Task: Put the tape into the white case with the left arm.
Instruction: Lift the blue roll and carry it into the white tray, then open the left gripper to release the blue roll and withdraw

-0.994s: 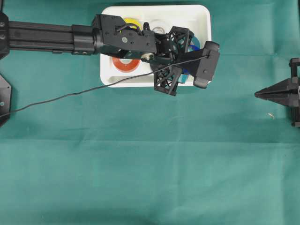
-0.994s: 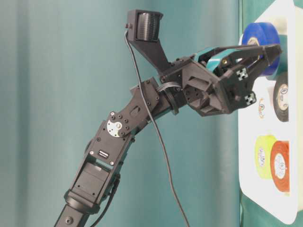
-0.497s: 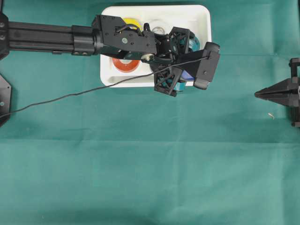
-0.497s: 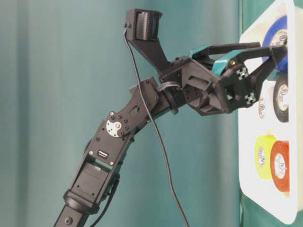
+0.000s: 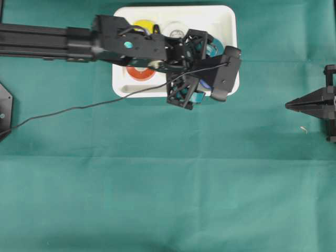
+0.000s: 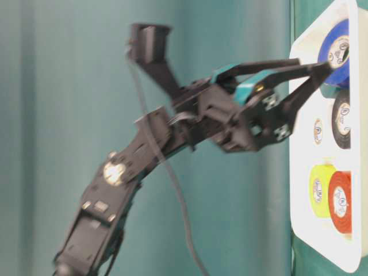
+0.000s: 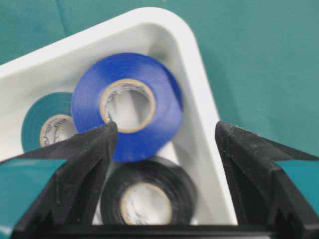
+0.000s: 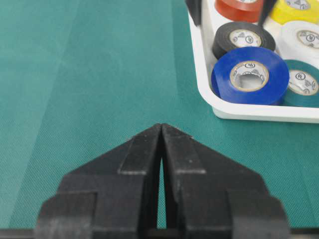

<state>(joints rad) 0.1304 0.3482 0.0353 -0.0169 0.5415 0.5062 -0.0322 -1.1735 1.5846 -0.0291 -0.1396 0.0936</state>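
The blue tape (image 7: 127,104) lies in a corner of the white case (image 7: 199,74), leaning partly on a black roll (image 7: 147,196). My left gripper (image 7: 164,128) is open just above it, one fingertip in front of the roll's left side and the other over the case rim, holding nothing. From overhead the left gripper (image 5: 207,68) hangs over the case's (image 5: 226,21) right end, and its camera mount hides most of the blue tape (image 5: 206,83). At table level the open fingers end beside the blue tape (image 6: 343,31). My right gripper (image 8: 162,127) is shut and empty.
The case also holds teal (image 8: 301,82), black (image 8: 244,37), white (image 8: 304,37), red (image 5: 140,73) and yellow (image 5: 144,24) rolls. My right gripper (image 5: 287,105) rests at the right edge of the green cloth. A black cable (image 5: 79,107) trails left from the left arm.
The left gripper went from shut on the blue tape to open; the tape now rests in the case. The left arm has shifted slightly back to the left.
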